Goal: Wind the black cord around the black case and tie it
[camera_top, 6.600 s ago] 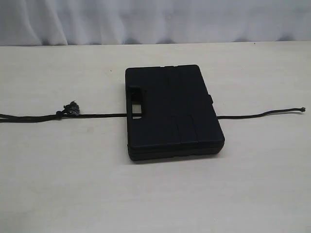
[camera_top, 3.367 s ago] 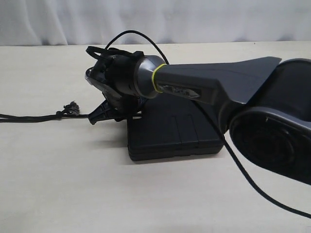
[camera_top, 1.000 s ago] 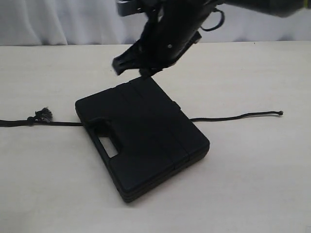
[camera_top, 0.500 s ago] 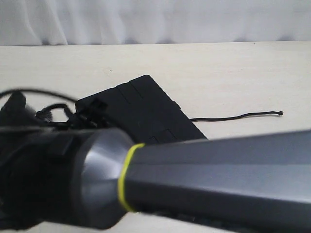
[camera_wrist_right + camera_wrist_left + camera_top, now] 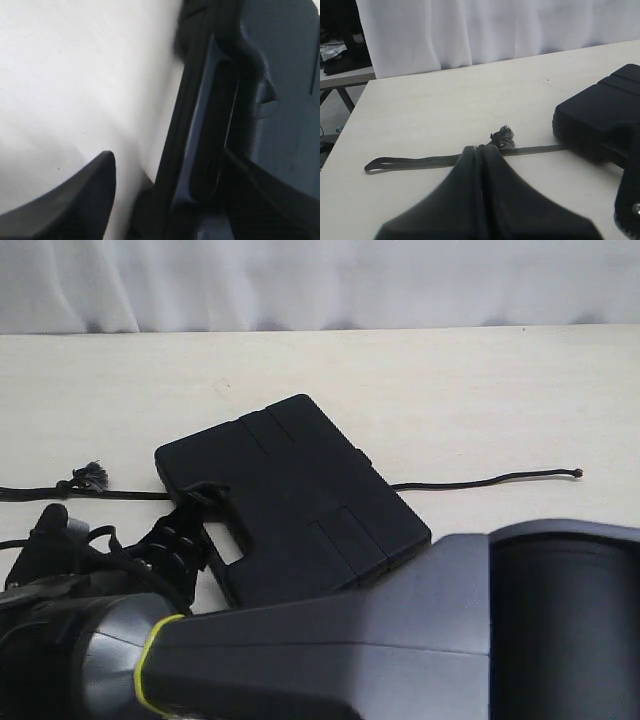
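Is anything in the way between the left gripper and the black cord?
Nothing visible does. The shut left gripper points at the black cord near its frayed knot, with only bare table between. The open right gripper sits at the handle of the black case, outside that path.

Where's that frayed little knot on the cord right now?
In the exterior view the frayed knot lies on the table, left of the black case.
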Tool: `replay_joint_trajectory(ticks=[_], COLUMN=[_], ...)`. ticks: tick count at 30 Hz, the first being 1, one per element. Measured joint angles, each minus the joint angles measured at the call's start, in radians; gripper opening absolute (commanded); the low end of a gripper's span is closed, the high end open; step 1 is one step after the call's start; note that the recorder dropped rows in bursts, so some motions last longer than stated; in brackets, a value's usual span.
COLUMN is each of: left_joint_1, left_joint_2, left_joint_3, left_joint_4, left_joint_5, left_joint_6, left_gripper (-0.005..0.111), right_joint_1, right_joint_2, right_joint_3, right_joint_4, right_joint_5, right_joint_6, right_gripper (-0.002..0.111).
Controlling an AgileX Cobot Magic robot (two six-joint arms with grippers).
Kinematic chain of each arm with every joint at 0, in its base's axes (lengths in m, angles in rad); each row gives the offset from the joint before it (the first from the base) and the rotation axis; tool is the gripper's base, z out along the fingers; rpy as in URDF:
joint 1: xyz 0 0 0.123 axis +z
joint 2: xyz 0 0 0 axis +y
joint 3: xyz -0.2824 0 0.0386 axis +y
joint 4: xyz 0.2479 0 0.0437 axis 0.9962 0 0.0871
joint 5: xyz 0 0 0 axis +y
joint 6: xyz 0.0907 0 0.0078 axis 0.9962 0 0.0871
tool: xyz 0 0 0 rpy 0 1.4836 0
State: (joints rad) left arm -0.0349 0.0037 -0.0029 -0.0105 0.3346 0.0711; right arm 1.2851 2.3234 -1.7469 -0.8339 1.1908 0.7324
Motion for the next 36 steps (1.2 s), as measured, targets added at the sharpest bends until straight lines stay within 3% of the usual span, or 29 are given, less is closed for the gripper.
replay_joint_trajectory(ticks=[23,27,34,36], left_joint_1=[0.0,0.0,0.0,0.0], left_joint_2=[0.0,0.0,0.0,0.0], left_joint_3=[0.0,0.0,0.0,0.0], left_joint_4=[0.0,0.0,0.0,0.0], left_joint_5=[0.0,0.0,0.0,0.0], left_joint_6=[0.0,0.0,0.0,0.0], left_gripper=[0.0,0.0,0.0,0.0], right_joint_1=[-0.068,-0.068,-0.071,-0.071], right_joint_2=[0.078,0.087,0.099,0.099], right_joint_3=[-0.022,-0.026,-0.026,-0.028], right_joint_4=[0.001,-0.013,-0.026,-0.026], right_joint_5=[-0.018,-0.018,-0.015,-0.007], right_joint_6=[0.015,0.015,0.017,0.012], right_gripper=[0.056,0.044,0.005,0.004])
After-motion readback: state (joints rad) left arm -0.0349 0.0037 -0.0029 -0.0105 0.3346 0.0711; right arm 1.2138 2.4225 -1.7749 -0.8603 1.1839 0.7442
